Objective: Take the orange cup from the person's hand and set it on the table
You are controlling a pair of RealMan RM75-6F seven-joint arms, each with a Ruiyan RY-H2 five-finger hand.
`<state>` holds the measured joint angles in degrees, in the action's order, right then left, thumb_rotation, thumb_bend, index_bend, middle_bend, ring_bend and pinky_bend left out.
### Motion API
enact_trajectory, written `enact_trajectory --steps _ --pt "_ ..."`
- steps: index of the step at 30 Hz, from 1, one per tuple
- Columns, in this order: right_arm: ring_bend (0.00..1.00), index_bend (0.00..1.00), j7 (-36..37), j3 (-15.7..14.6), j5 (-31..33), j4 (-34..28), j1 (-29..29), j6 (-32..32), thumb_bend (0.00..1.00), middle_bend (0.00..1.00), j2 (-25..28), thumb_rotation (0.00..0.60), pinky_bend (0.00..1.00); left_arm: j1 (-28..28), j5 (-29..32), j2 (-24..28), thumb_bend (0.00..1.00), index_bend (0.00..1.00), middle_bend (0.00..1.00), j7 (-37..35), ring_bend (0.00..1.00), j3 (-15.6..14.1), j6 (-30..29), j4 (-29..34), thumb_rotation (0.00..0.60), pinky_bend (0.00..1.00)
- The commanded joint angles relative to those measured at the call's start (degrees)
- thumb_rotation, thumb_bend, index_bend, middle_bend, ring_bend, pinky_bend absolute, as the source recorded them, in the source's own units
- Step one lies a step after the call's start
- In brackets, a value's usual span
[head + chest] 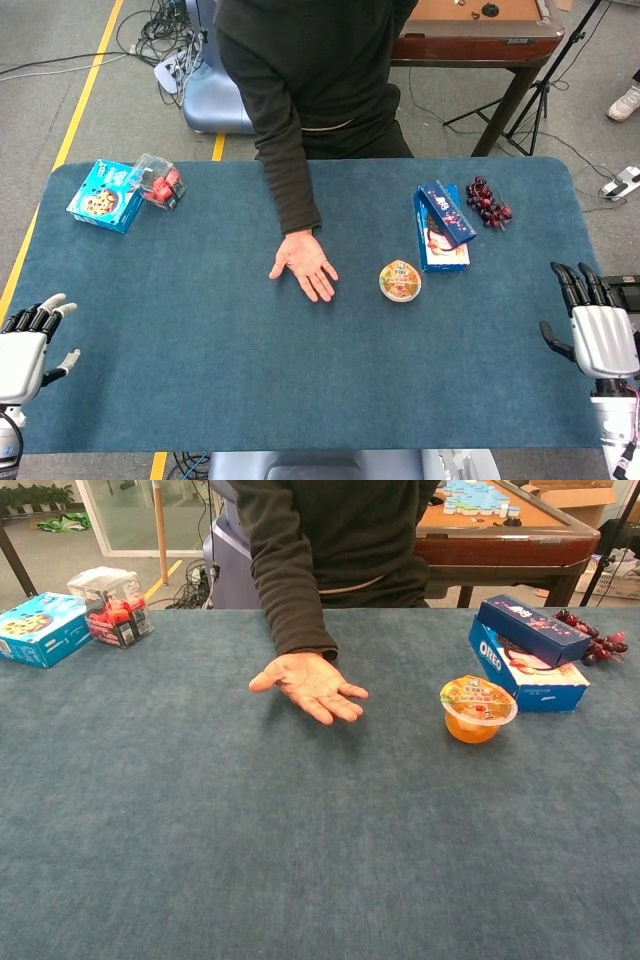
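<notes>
The orange cup stands on the blue bench, right of the person's hand, which lies palm up with nothing in it, and just near and left of the Oreo boxes. Your right robot hand is at the right edge of the bench, well apart from the cup, with its fingers wide and holding nothing. Your left robot hand is at the near left corner, fingers apart and empty too.
</notes>
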<state>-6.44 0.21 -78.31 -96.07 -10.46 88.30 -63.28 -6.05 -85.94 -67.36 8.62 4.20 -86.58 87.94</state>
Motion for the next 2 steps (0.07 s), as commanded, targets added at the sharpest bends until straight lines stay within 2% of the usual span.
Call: enact_trajectory --steps 1,2 --pt "0.00 0.00 0.1 0.2 -0.6 -0.2 0.7 0.3 0.30 0.12 -0.1 0.600 0.13 -0.1 0.1 -0.1 0.23 0.26 0.19 0.0 0.20 0.0 0.1 0.0 0.600 0.20" --pt "0.00 0.00 0.2 0.3 -0.6 -0.2 0.9 0.3 0.30 0.12 -0.1 0.600 0.13 -0.1 0.2 -0.1 0.23 0.26 0.19 0.0 0.20 0.0 0.2 0.0 0.600 0.20"
